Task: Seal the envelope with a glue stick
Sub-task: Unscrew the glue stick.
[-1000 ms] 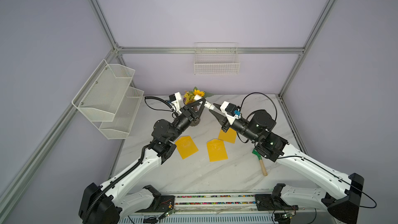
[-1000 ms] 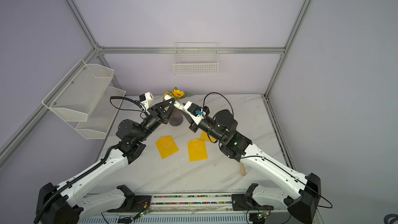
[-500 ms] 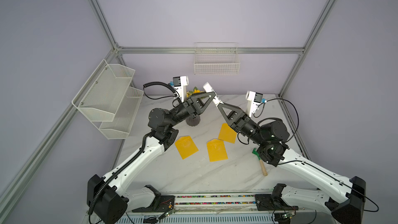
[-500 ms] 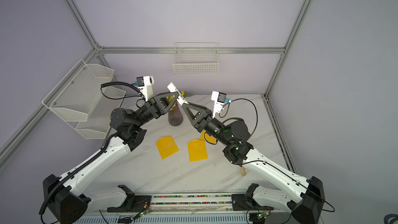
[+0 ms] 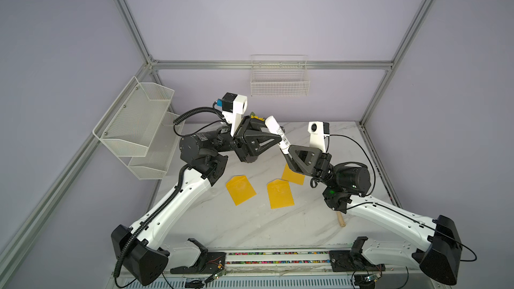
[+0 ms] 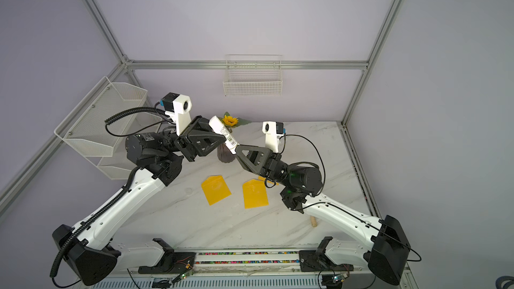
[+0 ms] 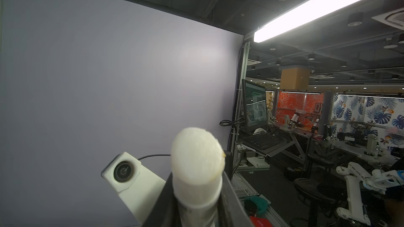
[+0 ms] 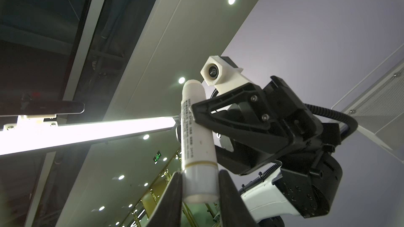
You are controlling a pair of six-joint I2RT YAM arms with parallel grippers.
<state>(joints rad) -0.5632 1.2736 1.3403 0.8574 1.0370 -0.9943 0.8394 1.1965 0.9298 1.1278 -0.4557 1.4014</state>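
The glue stick [image 5: 275,129] [image 6: 221,130] is a white cylinder with a dark-printed label, held tilted high above the table. My left gripper [image 5: 278,139] [image 7: 196,177] is shut on its middle. In the left wrist view its rounded white end [image 7: 196,156] sticks out past the fingers. My right gripper [image 5: 288,152] [image 8: 200,175] meets the stick's lower end from the right. Its two fingers lie against both sides of the plain white end piece, below a thin yellow ring. Three yellow envelopes [image 5: 240,193] [image 5: 279,197] [image 5: 293,173] lie flat on the marble table beneath the arms.
A dark vase [image 6: 224,155] with a sunflower [image 6: 230,120] stands at the back, under the left gripper. A wooden handle [image 5: 340,219] shows from under the right arm. A white mesh shelf [image 5: 139,123] hangs on the left wall and a wire basket [image 5: 279,79] on the back wall.
Half a second ago my right gripper already had its jaws around the stick's lower end. It has since stayed at the stick's lower end. The left gripper still holds the stick.
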